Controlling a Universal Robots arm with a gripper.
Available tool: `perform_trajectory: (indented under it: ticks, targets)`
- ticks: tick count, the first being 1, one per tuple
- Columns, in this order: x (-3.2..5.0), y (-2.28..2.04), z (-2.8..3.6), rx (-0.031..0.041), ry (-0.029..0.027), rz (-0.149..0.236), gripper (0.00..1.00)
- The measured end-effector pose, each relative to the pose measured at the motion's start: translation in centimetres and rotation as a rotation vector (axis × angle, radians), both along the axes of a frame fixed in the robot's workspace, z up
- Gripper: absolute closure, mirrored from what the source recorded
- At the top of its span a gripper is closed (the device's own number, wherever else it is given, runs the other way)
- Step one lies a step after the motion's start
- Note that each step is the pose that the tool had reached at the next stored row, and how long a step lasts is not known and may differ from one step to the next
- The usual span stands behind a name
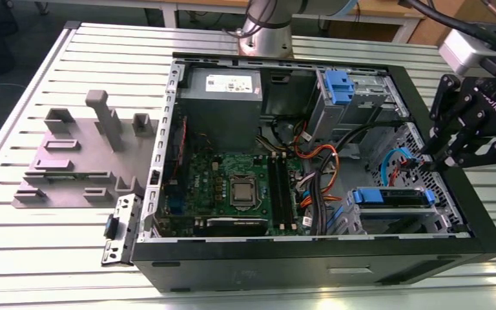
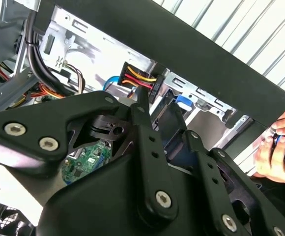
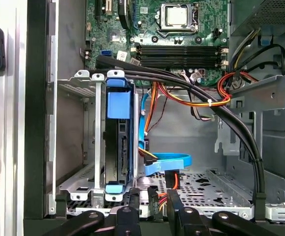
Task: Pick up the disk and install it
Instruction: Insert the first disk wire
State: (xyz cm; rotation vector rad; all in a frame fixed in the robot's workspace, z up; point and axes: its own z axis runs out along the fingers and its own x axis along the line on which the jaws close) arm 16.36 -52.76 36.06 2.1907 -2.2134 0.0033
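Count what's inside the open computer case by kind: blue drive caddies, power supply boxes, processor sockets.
Blue plastic drive caddies: 2
Grey metal power-supply box with white sticker: 1
Silver square processor socket on green board: 1
Total: 4

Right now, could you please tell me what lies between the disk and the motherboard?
In the first wrist view, a bundle of black cables crosses between the disk and the motherboard, with orange and red wires running just beside it.
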Motion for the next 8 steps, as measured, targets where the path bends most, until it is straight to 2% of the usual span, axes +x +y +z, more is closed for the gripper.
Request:
perform_trajectory:
  ticks: [4,8]
  targets:
    - [0.15,0.01,-0.35,-0.0104,0.0008,0.000,0.64]
    - [0.26,0.04,-0.62,-0.0142,0.0019,0.000,0.64]
